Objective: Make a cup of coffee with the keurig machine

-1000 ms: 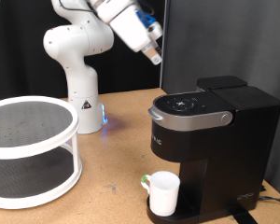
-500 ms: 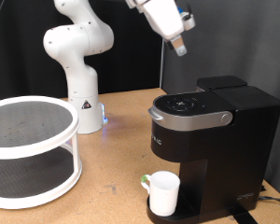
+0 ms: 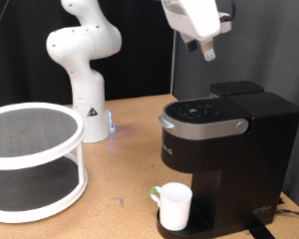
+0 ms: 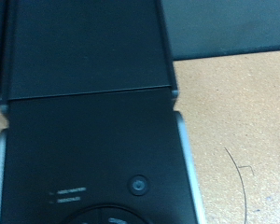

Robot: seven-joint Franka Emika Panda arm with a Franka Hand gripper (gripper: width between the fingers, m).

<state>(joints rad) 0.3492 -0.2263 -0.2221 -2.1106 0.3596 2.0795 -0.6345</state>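
Note:
The keurig machine [image 3: 225, 149] stands black and boxy at the exterior view's right, with its silver-edged lid down. Its button panel [image 3: 199, 111] faces up. The white cup [image 3: 174, 207] sits on the base under the spout, handle toward the exterior view's left. A tiny green-topped thing [image 3: 154, 190] shows by that handle. My gripper [image 3: 208, 51] hangs high above the machine's rear top, touching nothing and pointing down. The wrist view looks straight down on the keurig machine [image 4: 84, 121] and part of its round button panel [image 4: 117, 217]. No fingers show in that view.
A white two-tier round rack [image 3: 30, 159] fills the exterior view's left. The arm's white base [image 3: 87, 105], with a blue light, stands at the back of the wooden table [image 3: 120, 169]. A thin dark cable [image 4: 239, 177] lies on the wood beside the machine.
The gripper has swung toward the exterior view's right, from above the machine's front left to above its rear top. The cup and the machine have not moved.

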